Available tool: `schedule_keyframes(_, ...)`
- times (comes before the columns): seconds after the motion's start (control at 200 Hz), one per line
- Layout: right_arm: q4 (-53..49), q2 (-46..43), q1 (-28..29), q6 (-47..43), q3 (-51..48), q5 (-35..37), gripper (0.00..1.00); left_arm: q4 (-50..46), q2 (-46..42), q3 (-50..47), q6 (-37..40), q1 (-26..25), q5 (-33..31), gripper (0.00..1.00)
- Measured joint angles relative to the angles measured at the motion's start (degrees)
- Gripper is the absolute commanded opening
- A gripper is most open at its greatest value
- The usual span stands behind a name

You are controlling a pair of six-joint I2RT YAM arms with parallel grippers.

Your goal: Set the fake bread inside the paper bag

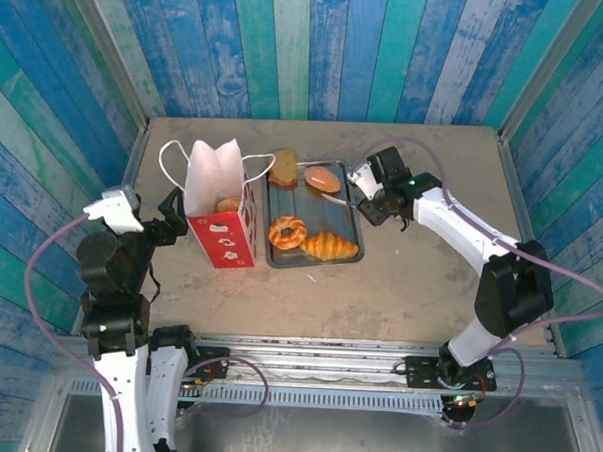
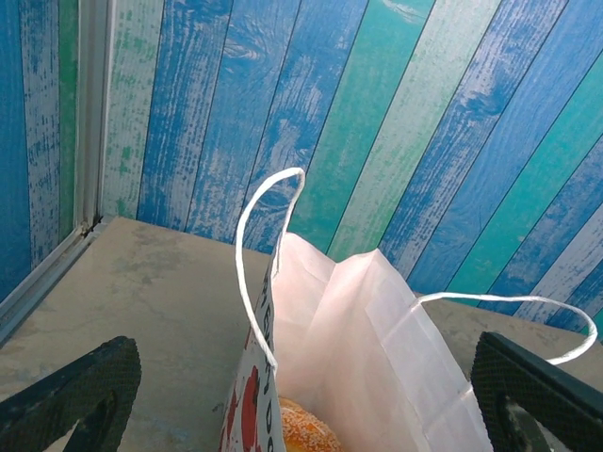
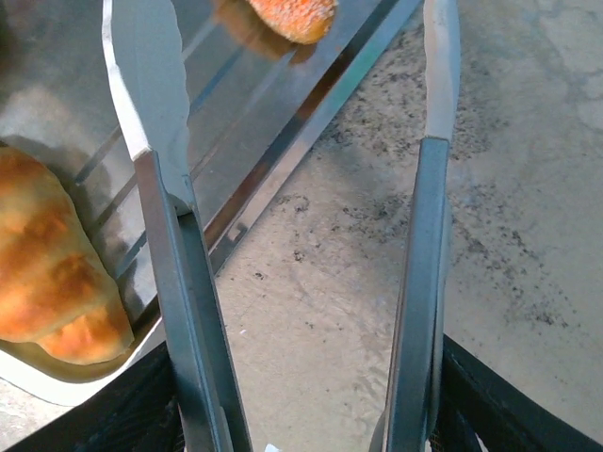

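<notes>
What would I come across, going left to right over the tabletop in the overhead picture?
Open left claw → white-and-red paper gift bag → sugared ring donut toy → golden toy croissant → right claw, gripping metal tongs.

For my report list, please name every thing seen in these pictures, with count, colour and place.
bag: one, white and red, left of tray
tray: one, grey metal, table middle
bun: one, orange, inside bag
slice: one, brown, tray's far left corner
roll: one, orange, tray's far end
ring donut: one, golden, tray's near left
croissant: one, golden, tray's near end
tongs: one, silver, held by right hand
table: one, beige, under everything
left hand: one, black, open beside bag
right hand: one, black, gripping tongs
</notes>
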Motion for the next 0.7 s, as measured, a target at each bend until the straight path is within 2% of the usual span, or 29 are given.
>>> schedule_keyframes(0.371, 1.0, 7.4, 0.0, -4.7, 6.0, -1.1, 0.68, 0.7, 0.6, -0.1, 0.0, 0.0, -1.7, 0.94)
schedule_keyframes(0.701, 2.0, 12.6, 0.0, -5.3, 9.9, -1.8, 0.68, 0.7, 0.7, -0.5, 0.1, 0.0, -3.5, 0.94)
